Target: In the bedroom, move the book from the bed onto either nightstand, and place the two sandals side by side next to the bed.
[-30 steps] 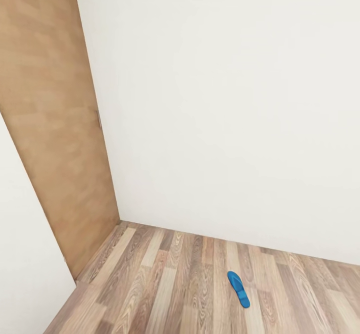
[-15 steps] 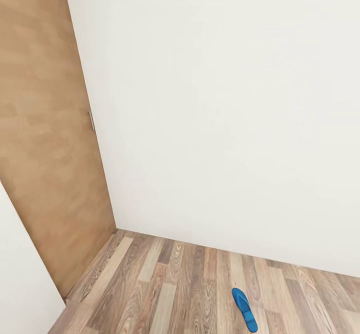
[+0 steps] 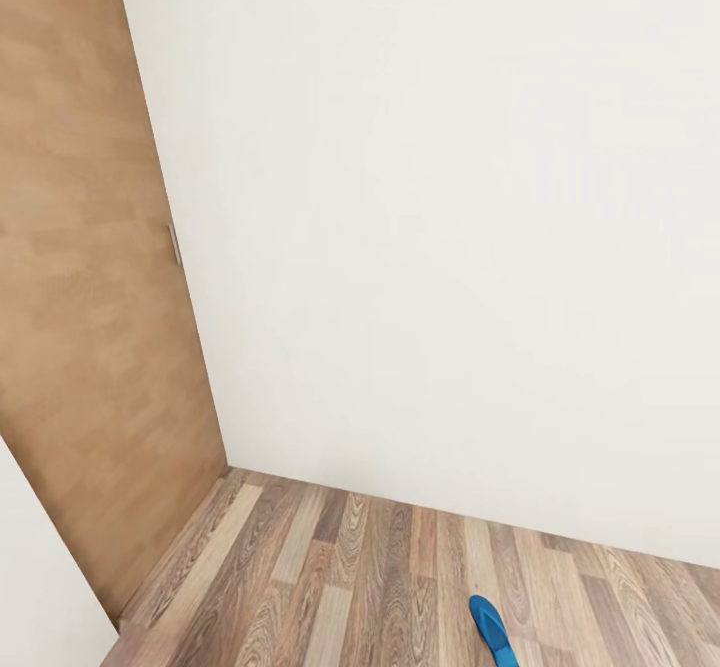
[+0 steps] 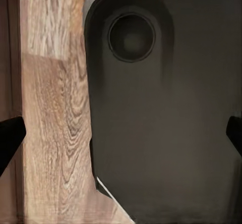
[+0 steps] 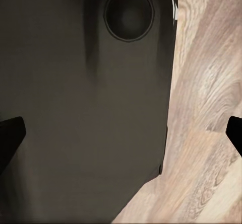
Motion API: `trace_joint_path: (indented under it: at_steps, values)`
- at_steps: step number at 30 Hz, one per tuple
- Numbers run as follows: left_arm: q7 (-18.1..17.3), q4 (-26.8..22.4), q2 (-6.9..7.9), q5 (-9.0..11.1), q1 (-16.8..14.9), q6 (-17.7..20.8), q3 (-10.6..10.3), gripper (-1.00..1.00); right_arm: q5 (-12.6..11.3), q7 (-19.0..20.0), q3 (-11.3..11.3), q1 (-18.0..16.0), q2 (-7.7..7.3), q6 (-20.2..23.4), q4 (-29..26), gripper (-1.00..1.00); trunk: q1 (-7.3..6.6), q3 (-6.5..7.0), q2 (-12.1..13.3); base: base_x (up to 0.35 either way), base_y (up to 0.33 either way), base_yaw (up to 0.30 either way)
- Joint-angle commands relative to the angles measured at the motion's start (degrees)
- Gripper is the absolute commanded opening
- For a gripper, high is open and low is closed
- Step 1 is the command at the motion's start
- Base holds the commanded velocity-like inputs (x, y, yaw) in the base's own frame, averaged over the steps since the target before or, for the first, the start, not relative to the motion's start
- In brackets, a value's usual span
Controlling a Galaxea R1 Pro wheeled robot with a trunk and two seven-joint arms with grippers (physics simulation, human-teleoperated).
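Observation:
One bright blue sandal (image 3: 494, 631) lies on the wood-plank floor (image 3: 350, 577) at the bottom edge of the head view, partly cut off, a short way from the white wall (image 3: 450, 227). In the left wrist view my left gripper (image 4: 121, 138) is open, its dark fingertips (image 4: 10, 138) far apart at the picture's sides, with the robot's dark base (image 4: 161, 113) and floor behind. In the right wrist view my right gripper (image 5: 121, 136) is open too, fingertips (image 5: 10, 133) wide apart over the dark base (image 5: 85, 98), nothing between them.
A tan wooden door (image 3: 90, 277) with a small handle (image 3: 174, 245) stands at the left, meeting the white wall in a corner. A white wall edge (image 3: 40, 587) juts in at the lower left.
The whole head view has shifted: the sandal has slid down to the bottom edge and the corner and door have drifted left, so the camera has moved. Nothing itself moved.

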Motion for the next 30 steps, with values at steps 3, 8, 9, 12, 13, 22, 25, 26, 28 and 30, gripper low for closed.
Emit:
trace_joint_path:
  at_steps: [3, 8, 9, 12, 13, 22, 25, 26, 28, 30]
  values:
    - [-0.29, 0.21, -0.53, -0.08, 1.03, -0.06, 0.22, 1.0, -0.1, 0.16, 0.02, 0.0, -0.01, 0.0, -0.04, 1.0, 0.0, -0.03, -0.02, 0.0, 0.0, 0.0]
    - [-0.38, -0.14, -0.72, -0.21, 2.66, -0.32, 0.32, 1.0, -0.14, 0.21, 0.01, 0.0, 0.01, -0.01, -0.05, 1.0, 0.0, -0.03, -0.02, 0.0, 0.0, 0.0]
    - [-0.39, -0.3, -0.72, -0.22, 2.99, -0.4, 0.33, 1.0, -0.16, 0.21, 0.01, 0.0, 0.01, -0.01, -0.05, 1.0, 0.0, -0.03, -0.02, 0.0, 0.0, 0.0]
    - [-0.4, -1.18, -0.57, -0.27, 3.97, -1.04, 0.34, 1.0, -0.43, 0.22, -0.03, 0.0, -0.05, -0.01, -0.06, 1.0, 0.0, -0.03, -0.02, 0.025, 0.0, 0.0]
    - [-0.37, -1.5, -0.5, -0.28, 4.29, -1.19, 0.37, 1.0, -0.52, 0.22, -0.11, 0.0, -0.06, -0.01, -0.06, 1.0, 0.0, -0.03, -0.02, 0.15, 0.0, 0.0]
    - [-0.26, -4.38, -0.29, -0.22, 6.47, -1.45, 0.51, 1.0, -0.74, 0.23, -0.32, 0.0, -0.07, -0.01, -0.06, 1.0, 0.0, -0.03, -0.02, 0.272, 0.0, 0.0]
    - [-0.23, -5.34, -0.32, -0.21, 6.46, -1.52, 0.52, 1.0, -0.76, 0.23, -0.34, 0.0, -0.07, -0.01, -0.06, 1.0, 0.0, -0.03, -0.02, 0.325, 0.0, 0.0]
    - [-0.23, -5.67, -0.32, -0.21, 6.44, -1.53, 0.52, 1.0, -0.76, 0.23, -0.34, 0.0, -0.08, -0.01, -0.06, 1.0, 0.0, -0.03, -0.02, 0.33, 0.0, 0.0]
    - [-0.24, -6.31, -0.3, -0.21, 6.43, -1.53, 0.52, 1.0, -0.76, 0.23, -0.34, 0.0, -0.08, -0.01, -0.06, 1.0, 0.0, -0.03, -0.02, 0.327, 0.0, 0.0]
    - [-0.28, -6.73, -0.3, -0.19, 6.42, -1.54, 0.52, 1.0, -0.76, 0.23, -0.34, 0.0, -0.08, -0.01, -0.06, 1.0, 0.0, -0.03, -0.02, 0.299, 0.0, 0.0]
